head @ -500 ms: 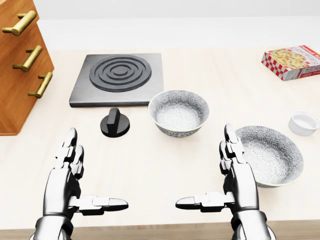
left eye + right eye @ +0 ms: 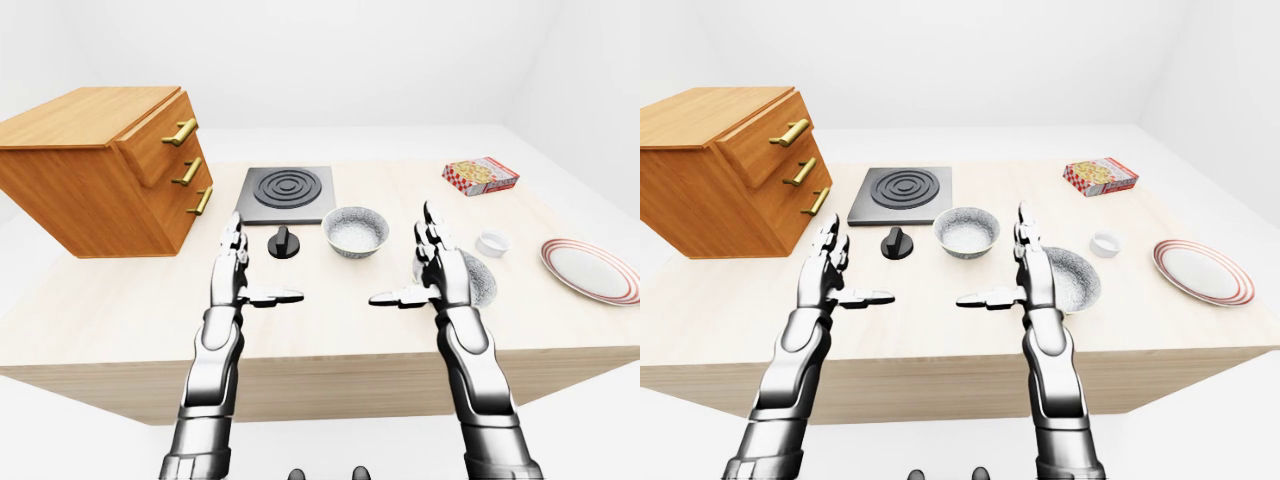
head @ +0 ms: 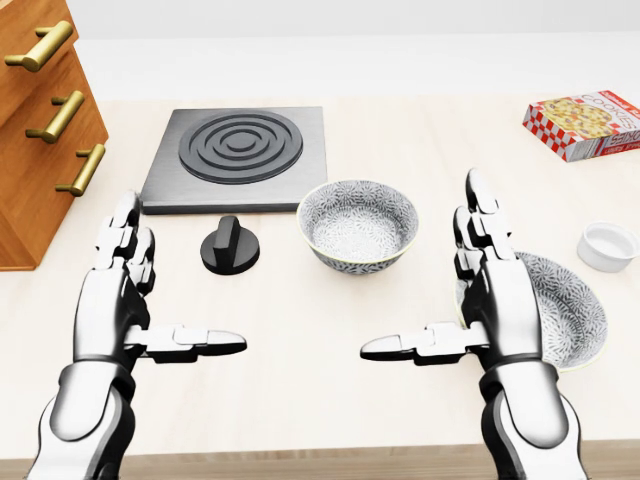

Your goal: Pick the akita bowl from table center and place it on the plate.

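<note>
table (image 2: 330, 315) | drawers (image 2: 105, 170) | burner (image 2: 287, 193) | bowls (image 3: 359, 224) | plate (image 2: 592, 269) | box (image 2: 480, 176)

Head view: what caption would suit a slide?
Open left hand and right hand hover over wooden table near patterned grey bowl.
</note>
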You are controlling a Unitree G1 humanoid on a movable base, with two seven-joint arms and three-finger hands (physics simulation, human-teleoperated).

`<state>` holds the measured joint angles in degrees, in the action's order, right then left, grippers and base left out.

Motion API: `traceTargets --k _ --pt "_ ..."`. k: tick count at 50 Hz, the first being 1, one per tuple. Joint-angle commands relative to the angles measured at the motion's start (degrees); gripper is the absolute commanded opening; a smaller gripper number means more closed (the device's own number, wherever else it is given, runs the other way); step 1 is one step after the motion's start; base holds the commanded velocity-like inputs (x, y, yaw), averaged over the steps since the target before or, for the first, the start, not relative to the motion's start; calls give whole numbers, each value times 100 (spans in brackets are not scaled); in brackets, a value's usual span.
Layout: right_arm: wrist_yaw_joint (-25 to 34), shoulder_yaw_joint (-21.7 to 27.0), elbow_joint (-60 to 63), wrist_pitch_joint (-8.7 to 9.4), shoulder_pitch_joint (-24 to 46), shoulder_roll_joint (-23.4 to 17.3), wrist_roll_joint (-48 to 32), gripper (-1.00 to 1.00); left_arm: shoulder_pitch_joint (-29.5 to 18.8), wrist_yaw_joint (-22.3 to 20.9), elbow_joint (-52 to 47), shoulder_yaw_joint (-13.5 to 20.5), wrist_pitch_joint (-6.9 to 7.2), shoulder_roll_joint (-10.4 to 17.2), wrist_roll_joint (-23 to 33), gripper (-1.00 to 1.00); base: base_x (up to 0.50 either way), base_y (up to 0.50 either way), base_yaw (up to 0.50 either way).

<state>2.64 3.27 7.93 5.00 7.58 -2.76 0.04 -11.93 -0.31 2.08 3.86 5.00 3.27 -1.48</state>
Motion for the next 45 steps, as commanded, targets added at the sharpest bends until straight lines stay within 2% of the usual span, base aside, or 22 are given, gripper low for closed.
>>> traceTargets --k 1,8,25,34,45 --pt "43 86 514 0 436 -77 69 100 -558 85 -270 49 0 99 3 100 0 0 0" --pt "51 100 621 0 411 -80 190 100 -529 77 -713 -33 0 40 72 100 0 -3 0" --pt "-5 253 634 0 678 -211 434 100 -842 106 -936 -53 0 51 116 100 -19 -50 0" --pt "15 225 663 0 585 -185 448 100 -736 78 -863 -48 0 43 123 100 -16 -50 0" --pt "132 75 528 0 320 -55 463 100 -473 8 -725 -55 0 24 159 100 3 -50 0"
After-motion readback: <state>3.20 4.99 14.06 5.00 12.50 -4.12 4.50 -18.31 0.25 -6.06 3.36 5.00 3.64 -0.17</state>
